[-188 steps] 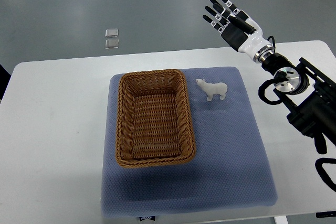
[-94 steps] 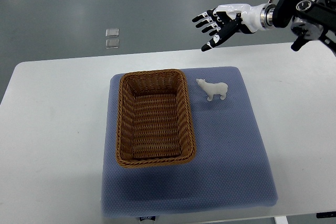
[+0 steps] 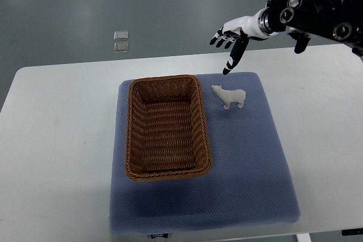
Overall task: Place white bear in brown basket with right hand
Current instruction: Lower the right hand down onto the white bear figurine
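Note:
A small white bear stands upright on the blue mat, just right of the brown wicker basket. The basket is rectangular and holds nothing. My right hand comes in from the upper right, with white shell and black fingertips. It hovers above and behind the bear, fingers spread and pointing down, holding nothing. It does not touch the bear. The left arm does not show.
The mat lies on a white table. Two small clear squares lie on the grey floor beyond the table. My right forearm with black housings and cables fills the upper right corner.
My right arm swung from the right side up to the top right. The hand turned over and dropped toward the bear, fingers now pointing down. The bear and basket have not moved.

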Tool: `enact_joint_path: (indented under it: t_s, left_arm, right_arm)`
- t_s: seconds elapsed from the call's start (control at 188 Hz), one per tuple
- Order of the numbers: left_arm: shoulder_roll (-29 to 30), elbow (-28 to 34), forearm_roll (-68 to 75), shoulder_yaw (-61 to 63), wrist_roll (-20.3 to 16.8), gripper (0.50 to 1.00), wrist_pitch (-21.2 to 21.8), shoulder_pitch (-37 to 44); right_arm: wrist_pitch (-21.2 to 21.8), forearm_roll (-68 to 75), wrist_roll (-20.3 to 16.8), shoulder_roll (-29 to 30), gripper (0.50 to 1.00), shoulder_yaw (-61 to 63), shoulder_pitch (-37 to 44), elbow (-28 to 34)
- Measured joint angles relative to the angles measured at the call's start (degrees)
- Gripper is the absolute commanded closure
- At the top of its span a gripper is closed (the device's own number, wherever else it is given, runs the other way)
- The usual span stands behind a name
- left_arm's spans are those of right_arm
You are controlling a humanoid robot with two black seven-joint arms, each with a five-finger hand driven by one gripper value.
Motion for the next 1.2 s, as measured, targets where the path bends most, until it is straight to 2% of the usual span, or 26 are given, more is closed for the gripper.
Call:
enact_joint_path:
  t_s: [0.186, 0.552, 0.886, 1.125, 1.199]
  left_arm:
    - [0.0, 0.2, 0.0, 0.0, 0.0, 0.500, 0.0, 0.0]
    - [0.0, 0.2, 0.0, 0.0, 0.0, 0.500, 0.0, 0.0]
    - [0.0, 0.2, 0.0, 0.0, 0.1, 0.500, 0.0, 0.0]
    - [0.0, 0.2, 0.0, 0.1, 0.1, 0.500, 0.0, 0.0]
    - [0.0, 0.2, 0.0, 0.1, 0.1, 0.500, 0.0, 0.0]
  right_arm:
    - [-2.2, -5.9, 0.1, 1.8, 0.574, 0.1, -3.7, -0.6]
    - [-4.5, -6.2, 0.3, 2.0, 0.574, 0.8, -9.2, -1.5]
    - [-5.8, -7.0, 2.3, 2.0, 0.579, 0.7, -11.6, -2.0]
    - [-7.3, -7.3, 3.3, 2.4, 0.589, 0.7, -13.2, -2.4]
    - [-7.8, -7.5, 3.6, 3.2, 0.609, 0.7, -13.6, -2.6]
